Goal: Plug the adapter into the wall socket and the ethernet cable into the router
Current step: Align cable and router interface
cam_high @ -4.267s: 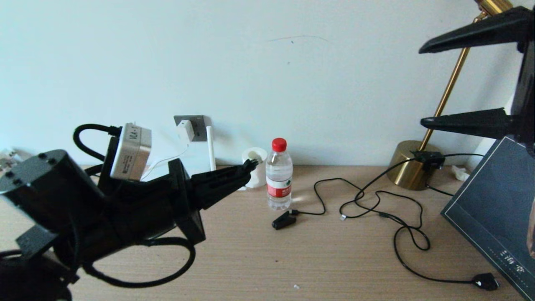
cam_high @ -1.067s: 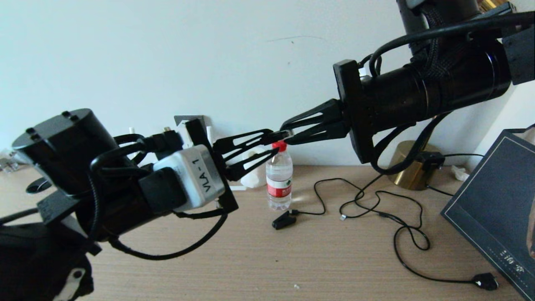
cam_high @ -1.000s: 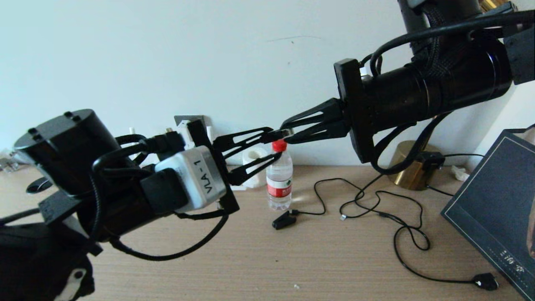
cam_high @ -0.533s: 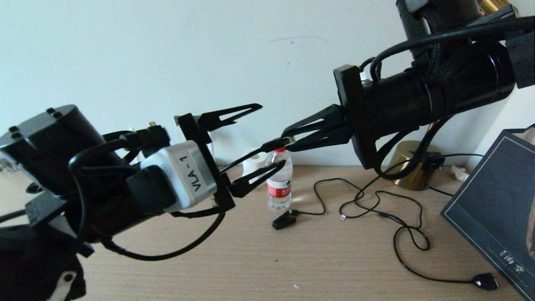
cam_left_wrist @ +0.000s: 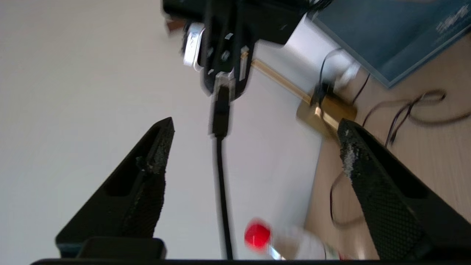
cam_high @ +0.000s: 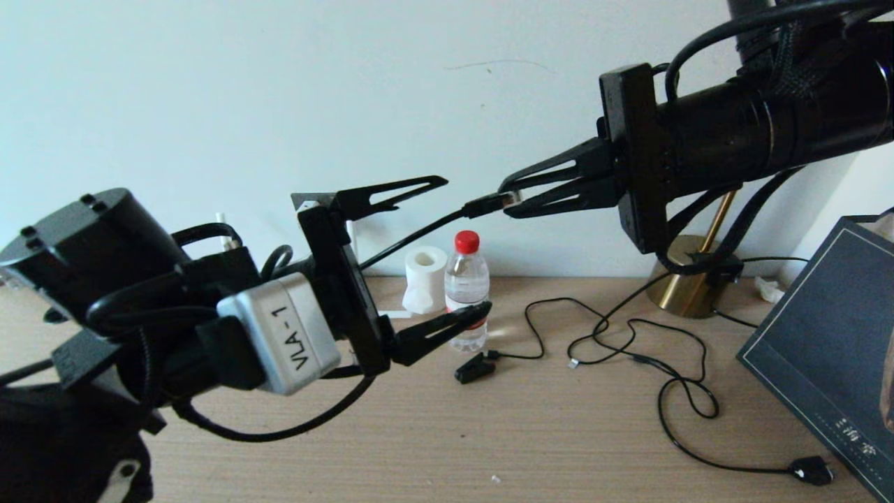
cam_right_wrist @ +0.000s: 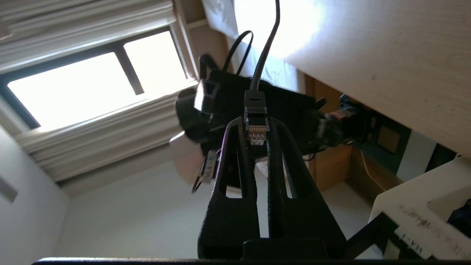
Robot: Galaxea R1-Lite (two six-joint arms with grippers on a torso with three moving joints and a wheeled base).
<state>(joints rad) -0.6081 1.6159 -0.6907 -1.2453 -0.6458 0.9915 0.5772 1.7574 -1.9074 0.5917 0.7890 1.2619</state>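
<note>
My right gripper [cam_high: 510, 199] is shut on the clear plug tip of the ethernet cable [cam_high: 408, 241], held in the air in front of the wall. In the right wrist view the plug [cam_right_wrist: 256, 132] sits clamped between the fingers of the right gripper [cam_right_wrist: 256, 127], with its black boot past the tips. My left gripper [cam_high: 468, 244] stands wide open just below; the cable [cam_left_wrist: 220, 165] runs through its gap untouched. Only a corner of the wall socket [cam_high: 306, 200] shows. The adapter and the router's body are hidden behind the left arm; one white antenna [cam_high: 351, 234] peeks out.
A water bottle [cam_high: 466, 293] and a paper roll [cam_high: 424, 279] stand by the wall. Loose black cords [cam_high: 628, 342] lie on the desk with a clip-like plug [cam_high: 475, 368] and a flat plug [cam_high: 810, 469]. A brass lamp base [cam_high: 688, 279] and a dark board [cam_high: 824, 349] are at the right.
The left gripper has opened and let go of the ethernet plug. The right gripper, shut on the plug, has carried it up and to the right.
</note>
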